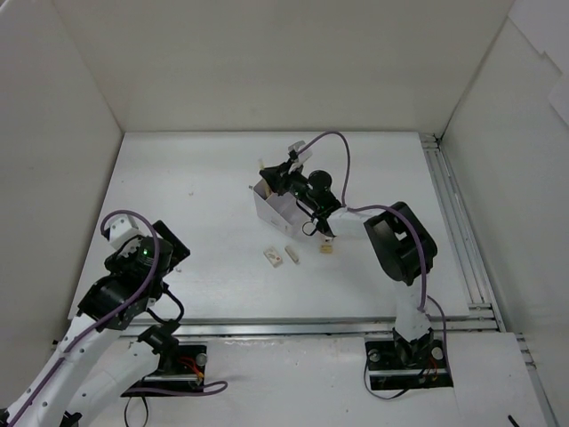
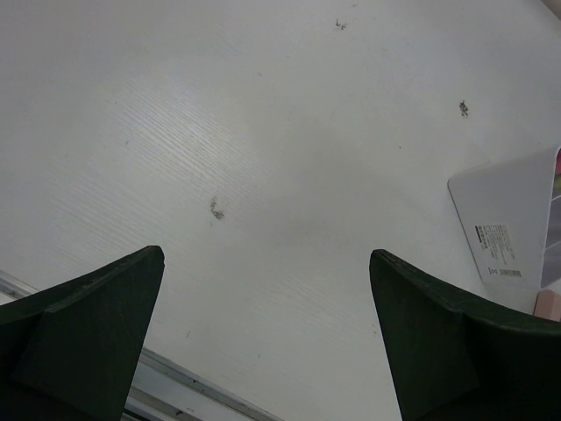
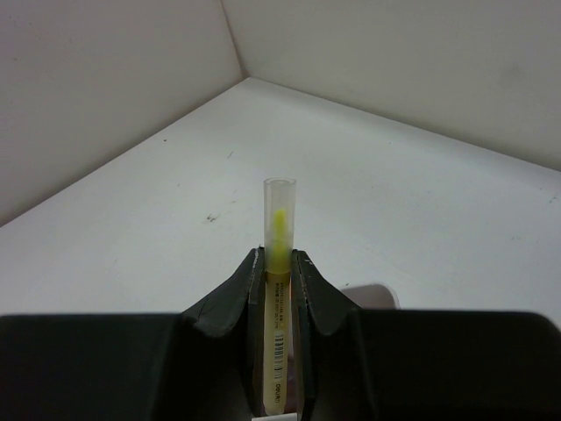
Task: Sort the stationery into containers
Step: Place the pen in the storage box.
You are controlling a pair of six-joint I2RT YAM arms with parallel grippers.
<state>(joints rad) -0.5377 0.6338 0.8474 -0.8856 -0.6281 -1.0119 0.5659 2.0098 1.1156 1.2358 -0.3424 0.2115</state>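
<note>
My right gripper (image 3: 278, 256) is shut on a yellow pen (image 3: 279, 230) with a clear cap. The pen stands upright between the fingers, its capped end sticking out past the tips. In the top view the right gripper (image 1: 274, 178) hovers over the white box (image 1: 268, 210) at the table's middle. Three small eraser blocks lie just in front of the box: two white ones (image 1: 271, 256) (image 1: 291, 254) and a tan one (image 1: 325, 249). My left gripper (image 2: 267, 263) is open and empty above bare table at the near left (image 1: 173, 249). A labelled side of the box (image 2: 504, 219) shows at the right edge of its view.
White walls enclose the table on three sides. A metal rail (image 1: 458, 222) runs along the right side and another along the near edge (image 1: 293, 325). A pinkish block (image 2: 549, 303) peeks in beside the box in the left wrist view.
</note>
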